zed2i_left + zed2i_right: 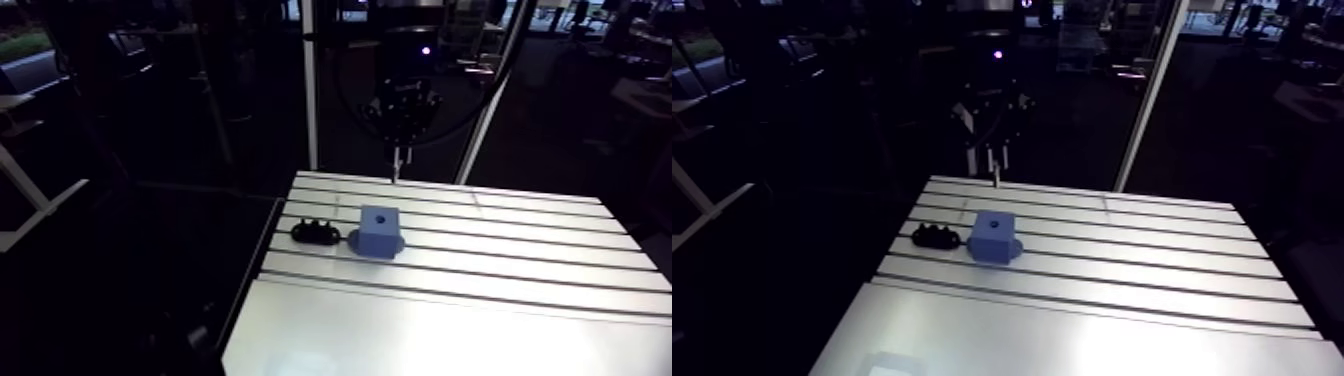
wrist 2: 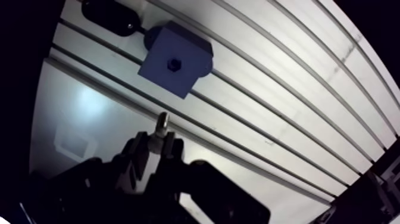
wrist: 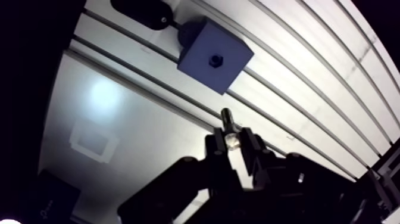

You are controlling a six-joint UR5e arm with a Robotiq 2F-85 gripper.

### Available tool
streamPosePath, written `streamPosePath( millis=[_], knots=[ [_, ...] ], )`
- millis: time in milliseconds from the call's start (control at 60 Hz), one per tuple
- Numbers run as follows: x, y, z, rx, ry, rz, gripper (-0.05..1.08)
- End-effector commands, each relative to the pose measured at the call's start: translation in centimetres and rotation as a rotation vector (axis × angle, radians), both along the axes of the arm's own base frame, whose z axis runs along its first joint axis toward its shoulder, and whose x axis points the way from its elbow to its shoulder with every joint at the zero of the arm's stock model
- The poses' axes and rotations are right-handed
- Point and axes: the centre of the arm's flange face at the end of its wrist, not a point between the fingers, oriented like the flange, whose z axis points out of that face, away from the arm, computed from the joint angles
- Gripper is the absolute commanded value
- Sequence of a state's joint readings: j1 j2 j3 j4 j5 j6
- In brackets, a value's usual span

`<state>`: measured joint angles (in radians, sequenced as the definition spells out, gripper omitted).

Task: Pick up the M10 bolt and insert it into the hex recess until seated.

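The black two-fingered gripper (image 3: pixel 233 143) pinches the small steel M10 bolt (image 3: pixel 227 118) by its head, shank pointing ahead; further on, on the slotted aluminium table (image 3: pixel 309 89), sits the blue cube block (image 3: pixel 205 42), dark hex recess (image 3: pixel 214 59) on top; just beyond it, a black lumpy part (image 3: pixel 143 11).

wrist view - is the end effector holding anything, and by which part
The end effector holds the bolt, clamped at what looks like its head end. The shank pokes out ahead, toward the blue block.
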<state>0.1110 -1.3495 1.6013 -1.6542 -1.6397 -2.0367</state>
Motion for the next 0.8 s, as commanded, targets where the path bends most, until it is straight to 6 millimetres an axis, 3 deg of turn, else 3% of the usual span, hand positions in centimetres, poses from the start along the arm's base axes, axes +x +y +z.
streamPosePath(
  millis=[17,600,800],
  knots=[
    [0.2,0.1,-0.8,0.008,-0.017,0.044,1.06],
    [-0.5,-0.2,-4.6,-0.002,-0.007,0.031,1.07],
    [-0.6,-0.7,-5.0,-0.005,-0.002,0.039,1.07]
  ],
)
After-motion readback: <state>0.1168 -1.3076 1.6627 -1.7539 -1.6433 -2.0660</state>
